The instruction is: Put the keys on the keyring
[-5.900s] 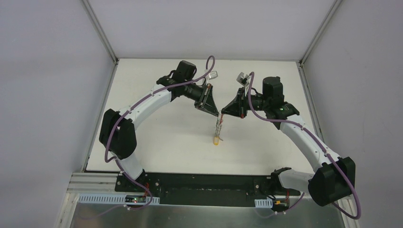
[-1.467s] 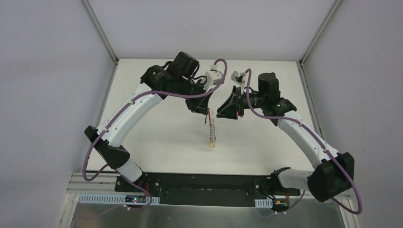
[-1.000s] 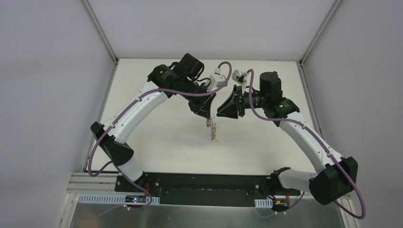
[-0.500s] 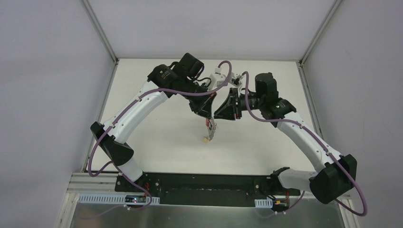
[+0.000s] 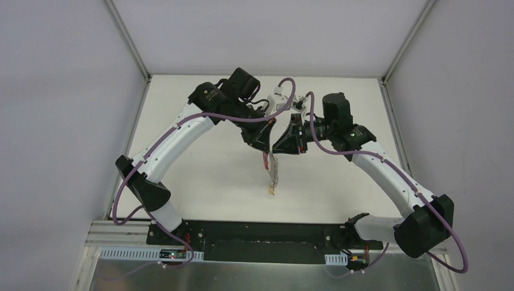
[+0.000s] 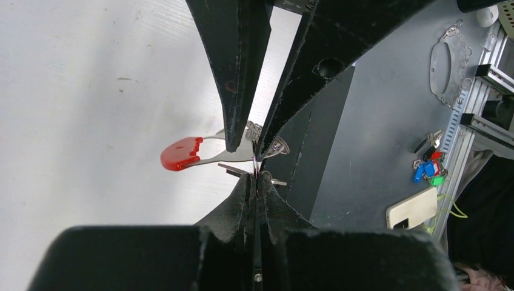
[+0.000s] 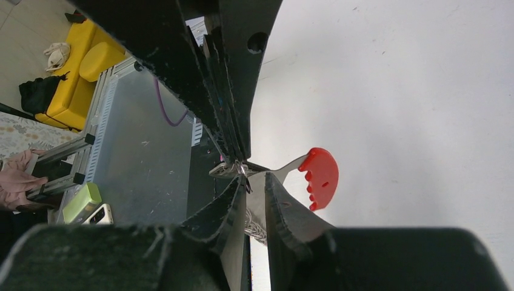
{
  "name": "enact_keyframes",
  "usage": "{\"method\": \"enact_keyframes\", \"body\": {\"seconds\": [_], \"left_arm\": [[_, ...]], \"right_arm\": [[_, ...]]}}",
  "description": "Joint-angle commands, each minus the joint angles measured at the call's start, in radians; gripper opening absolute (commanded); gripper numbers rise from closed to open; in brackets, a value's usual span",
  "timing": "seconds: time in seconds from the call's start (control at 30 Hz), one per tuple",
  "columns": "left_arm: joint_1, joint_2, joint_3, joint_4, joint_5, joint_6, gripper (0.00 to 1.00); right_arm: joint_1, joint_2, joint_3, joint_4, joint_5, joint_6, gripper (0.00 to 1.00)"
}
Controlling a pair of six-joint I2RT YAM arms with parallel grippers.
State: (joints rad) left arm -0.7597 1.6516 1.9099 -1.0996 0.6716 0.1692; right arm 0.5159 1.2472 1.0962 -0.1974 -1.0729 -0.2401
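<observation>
Presently: left claw (image 6: 256, 179) clenched on keys (image 5: 274, 174), which hang below it. Right claw (image 7: 255, 183) flanks their top, grasp indiscernible. Keyring unseen; threading outstanding.

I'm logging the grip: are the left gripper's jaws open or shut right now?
Shut. In the left wrist view the left gripper has its jaws pressed together, pinching a thin metal part of the keys.

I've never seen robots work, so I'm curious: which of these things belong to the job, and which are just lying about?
In the job: keys, their red plastic-ended metal piece, left gripper, right gripper.
Lying about: coloured key tags, white phone-like slab, yellow cushion.
</observation>
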Motion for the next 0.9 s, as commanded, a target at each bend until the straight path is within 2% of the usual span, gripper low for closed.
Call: {"method": "enact_keyframes", "body": {"seconds": [0.0, 0.27, 0.6, 0.87], "left_arm": [[-0.012, 0.004, 0.013, 0.005, 0.038, 0.011, 0.00], [-0.013, 0.005, 0.002, 0.007, 0.050, 0.013, 0.00], [-0.012, -0.002, -0.015, 0.016, 0.087, 0.016, 0.00], [-0.012, -0.043, -0.053, 0.055, 0.117, 0.015, 0.00]], "right_arm": [[0.012, 0.000, 0.060, 0.003, -0.039, -0.030, 0.21], [0.013, -0.007, 0.062, 0.003, -0.046, -0.028, 0.26], [0.013, -0.016, 0.057, 0.018, -0.036, -0.015, 0.24], [-0.032, -0.055, -0.018, 0.135, -0.042, 0.067, 0.24]]}}
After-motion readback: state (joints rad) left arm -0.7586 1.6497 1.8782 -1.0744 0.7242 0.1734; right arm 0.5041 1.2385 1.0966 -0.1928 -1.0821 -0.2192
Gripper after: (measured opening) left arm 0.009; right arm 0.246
